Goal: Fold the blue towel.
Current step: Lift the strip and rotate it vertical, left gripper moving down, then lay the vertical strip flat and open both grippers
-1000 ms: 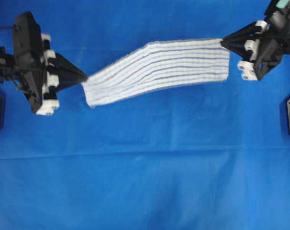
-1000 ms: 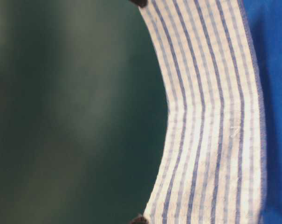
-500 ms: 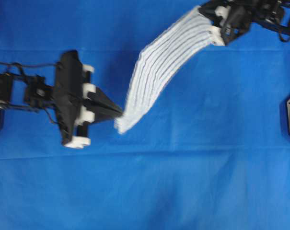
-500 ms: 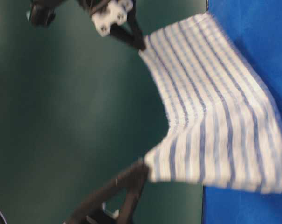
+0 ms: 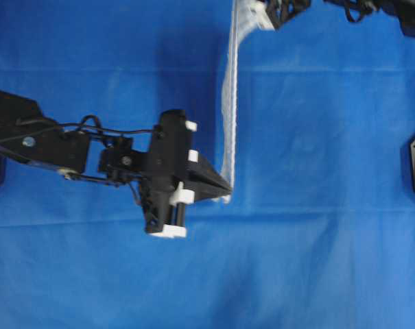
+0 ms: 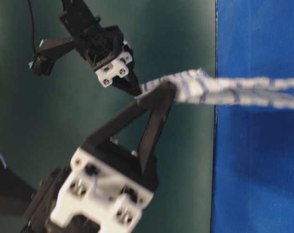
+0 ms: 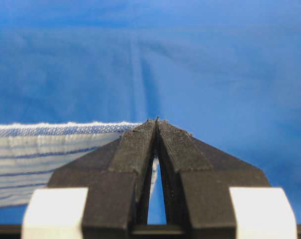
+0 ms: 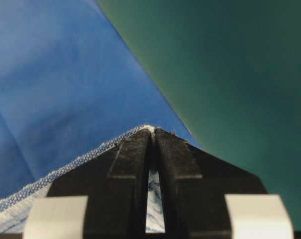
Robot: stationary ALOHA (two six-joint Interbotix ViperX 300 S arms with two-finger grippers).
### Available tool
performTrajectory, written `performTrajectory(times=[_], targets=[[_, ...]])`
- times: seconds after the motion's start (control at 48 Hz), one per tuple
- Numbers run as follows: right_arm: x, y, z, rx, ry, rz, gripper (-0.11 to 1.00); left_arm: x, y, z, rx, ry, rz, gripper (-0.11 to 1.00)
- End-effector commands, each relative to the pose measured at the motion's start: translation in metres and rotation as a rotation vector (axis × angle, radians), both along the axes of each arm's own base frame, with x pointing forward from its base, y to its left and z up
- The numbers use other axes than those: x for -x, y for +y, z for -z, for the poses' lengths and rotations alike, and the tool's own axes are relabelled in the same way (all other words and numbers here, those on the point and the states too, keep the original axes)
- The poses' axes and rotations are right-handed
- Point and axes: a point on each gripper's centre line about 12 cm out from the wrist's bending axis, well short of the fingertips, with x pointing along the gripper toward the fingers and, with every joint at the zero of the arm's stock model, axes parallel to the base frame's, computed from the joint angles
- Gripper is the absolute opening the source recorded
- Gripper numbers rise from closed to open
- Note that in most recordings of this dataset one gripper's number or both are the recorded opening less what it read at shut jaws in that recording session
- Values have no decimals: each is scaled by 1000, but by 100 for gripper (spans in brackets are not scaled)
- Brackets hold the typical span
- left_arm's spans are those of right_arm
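Overhead, the blue towel (image 5: 229,103) hangs edge-on above the table, stretched between the left tool (image 5: 228,191) mid-table and the right tool (image 5: 261,12) at the far edge, each clamped on a corner.

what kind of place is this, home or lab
Most likely a robot lab bench: two black arms, the left gripper and right gripper, hold a striped towel over a plain blue sheet, with a bare green backdrop.

The blue towel (image 7: 46,159) is seen white with thin blue stripes; the counter sheet (image 5: 317,260) is plain blue.
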Motion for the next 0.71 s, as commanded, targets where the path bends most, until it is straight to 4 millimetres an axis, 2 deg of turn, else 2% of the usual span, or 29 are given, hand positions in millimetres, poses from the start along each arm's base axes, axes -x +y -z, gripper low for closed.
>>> performTrajectory(times=[0.0,0.25,0.459,0.688], targets=[[-4,-5,-16,32,-37,-1,6,-8,-7,-15,5,-47,14,1],[7,-7,-12,20,-15,22,6,-20,-9,-19,4,-66,16,1],[45,-2,-2,-8,12,71,6,-46,-13,-17,-34,-102,35,1],[78,17,9,-37,55,95,6,-85,-14,-1,-88,-132,49,1]])
